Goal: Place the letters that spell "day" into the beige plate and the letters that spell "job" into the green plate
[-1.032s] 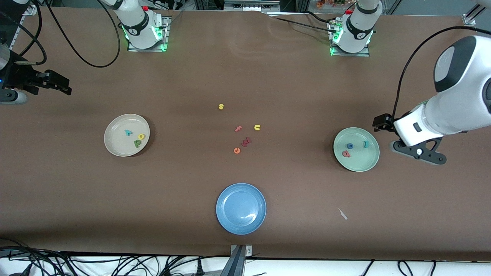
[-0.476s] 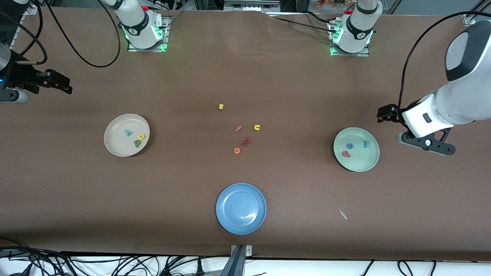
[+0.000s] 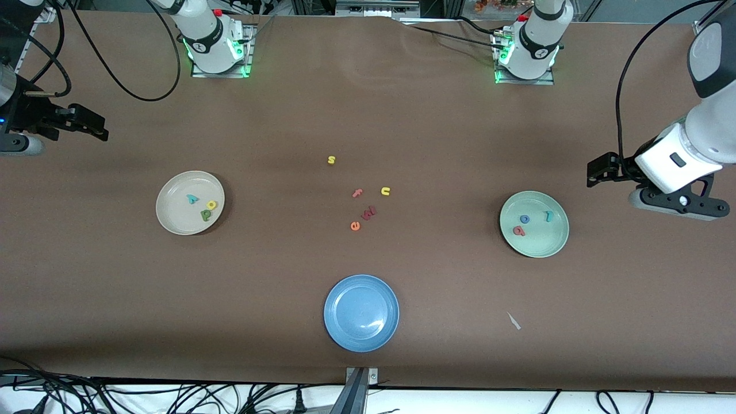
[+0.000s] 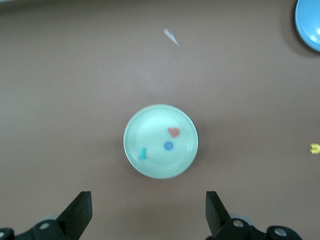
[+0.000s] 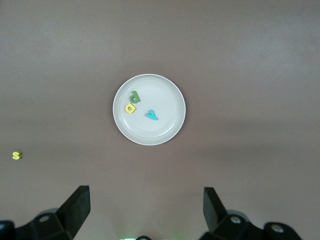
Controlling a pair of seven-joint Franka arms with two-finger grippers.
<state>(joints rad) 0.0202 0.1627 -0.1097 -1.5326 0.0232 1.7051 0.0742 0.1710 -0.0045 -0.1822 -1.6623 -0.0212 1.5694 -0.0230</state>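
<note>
The beige plate (image 3: 172, 184) lies toward the right arm's end of the table and holds the green d (image 3: 206, 215), yellow a (image 3: 211, 204) and teal y (image 3: 192, 199). The green plate (image 3: 546, 244) lies toward the left arm's end and holds the blue o (image 3: 524, 219), teal j (image 3: 548, 216) and pink b (image 3: 519, 231). My left gripper (image 3: 598, 171) hangs open and empty over bare table beside the green plate (image 4: 150, 167). Also open and empty, my right gripper (image 3: 89, 127) waits over the table's edge at its own end, looking down on the beige plate (image 5: 162, 134).
A bright blue plate (image 3: 361, 312) sits near the front edge. Loose letters lie mid-table: yellow s (image 3: 331, 160), pink f (image 3: 357, 193), yellow u (image 3: 385, 191), a dark red letter (image 3: 368, 213), orange e (image 3: 355, 226). A white scrap (image 3: 513, 321) lies nearer the front camera than the green plate.
The left arm has drawn away from the green plate, toward its own end of the table and toward the bases. The right arm, plates and letters have not moved.
</note>
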